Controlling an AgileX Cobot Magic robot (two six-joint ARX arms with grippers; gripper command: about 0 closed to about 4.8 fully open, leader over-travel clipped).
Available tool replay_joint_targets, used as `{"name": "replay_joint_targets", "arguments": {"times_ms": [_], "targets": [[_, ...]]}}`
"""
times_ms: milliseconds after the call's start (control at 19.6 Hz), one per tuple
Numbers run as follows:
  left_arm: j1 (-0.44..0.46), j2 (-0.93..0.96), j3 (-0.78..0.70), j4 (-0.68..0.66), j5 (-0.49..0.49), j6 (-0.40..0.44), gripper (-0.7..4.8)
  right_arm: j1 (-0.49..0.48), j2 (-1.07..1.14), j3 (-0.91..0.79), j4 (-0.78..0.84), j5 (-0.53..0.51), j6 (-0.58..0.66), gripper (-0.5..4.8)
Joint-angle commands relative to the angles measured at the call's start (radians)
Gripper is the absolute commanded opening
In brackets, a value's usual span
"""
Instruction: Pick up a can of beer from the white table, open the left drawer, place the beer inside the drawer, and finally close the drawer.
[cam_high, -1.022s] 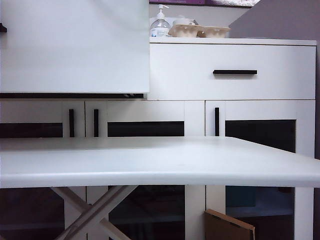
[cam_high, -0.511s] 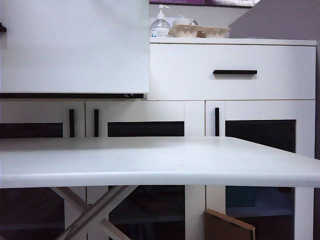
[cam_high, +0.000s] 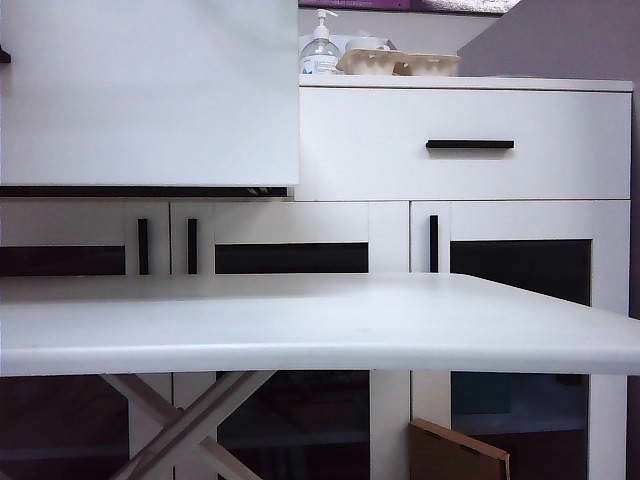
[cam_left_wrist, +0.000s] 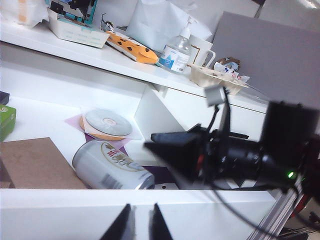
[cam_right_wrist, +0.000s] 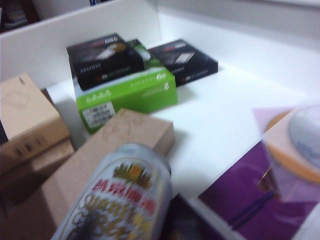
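Note:
The can of beer (cam_left_wrist: 112, 167) lies on its side inside the open left drawer (cam_high: 150, 90), its silver side against a brown box (cam_left_wrist: 35, 162). It fills the near edge of the right wrist view (cam_right_wrist: 117, 200). My right gripper (cam_left_wrist: 155, 149) shows as a dark wedge just above the can's end; its fingers are hidden in its own view. My left gripper (cam_left_wrist: 140, 206) is at the drawer front's top edge (cam_left_wrist: 75, 210), jaws nearly together, most likely gripping it. The white table (cam_high: 300, 330) is bare. Neither gripper shows in the exterior view.
The drawer also holds a disc (cam_left_wrist: 107, 122), a green box (cam_right_wrist: 130, 95) and black boxes (cam_right_wrist: 105, 57). The cabinet top carries a pump bottle (cam_high: 320, 50) and egg cartons (cam_high: 400, 62). The wider drawer (cam_high: 470, 145) is closed. Cardboard (cam_high: 455, 455) leans under the table.

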Motion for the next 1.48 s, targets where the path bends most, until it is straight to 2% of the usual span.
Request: {"name": "replay_joint_targets", "arguments": {"times_ms": [51, 153, 204, 256, 358, 562, 818, 1022, 1175, 1278, 1482], "targets": [[0.001, 0.000, 0.005, 0.011, 0.003, 0.000, 0.51, 0.002, -0.019, 0.098, -0.074, 0.002, -0.004, 0.09], [0.001, 0.000, 0.004, 0.012, 0.000, 0.002, 0.51, 0.002, -0.040, 0.175, -0.156, 0.000, -0.005, -0.05], [0.001, 0.000, 0.004, 0.011, 0.000, 0.007, 0.34, 0.002, -0.069, 0.208, -0.217, -0.002, -0.005, -0.05], [0.001, 0.000, 0.004, 0.010, 0.000, 0.009, -0.05, 0.002, -0.084, 0.221, -0.252, 0.000, -0.006, -0.05], [0.001, 0.000, 0.005, 0.005, -0.001, 0.035, -0.06, -0.003, -0.162, 0.236, -0.372, 0.016, -0.006, -0.05], [0.001, 0.005, 0.006, -0.017, -0.068, 0.141, -0.06, -0.003, -0.310, 0.235, -0.488, 0.215, -0.014, -0.05], [0.001, 0.077, 0.090, -0.169, -0.195, 0.316, -0.06, -0.003, -0.439, 0.234, -0.673, 0.409, -0.116, -0.05], [0.000, 0.100, 0.111, -0.199, -0.320, 0.356, -0.06, -0.001, -0.464, 0.232, -0.763, 0.410, -0.114, -0.04], [-0.003, 0.113, 0.111, -0.303, -0.397, 0.418, -0.06, 0.019, -0.465, 0.199, -0.762, 0.401, -0.114, -0.05], [-0.003, 0.125, 0.107, -0.347, -0.404, 0.418, -0.06, 0.023, -0.467, 0.169, -0.751, 0.396, -0.112, -0.05], [-0.005, 0.132, 0.106, -0.337, -0.401, 0.400, -0.06, 0.030, -0.478, 0.113, -0.754, 0.377, -0.102, -0.05]]}}
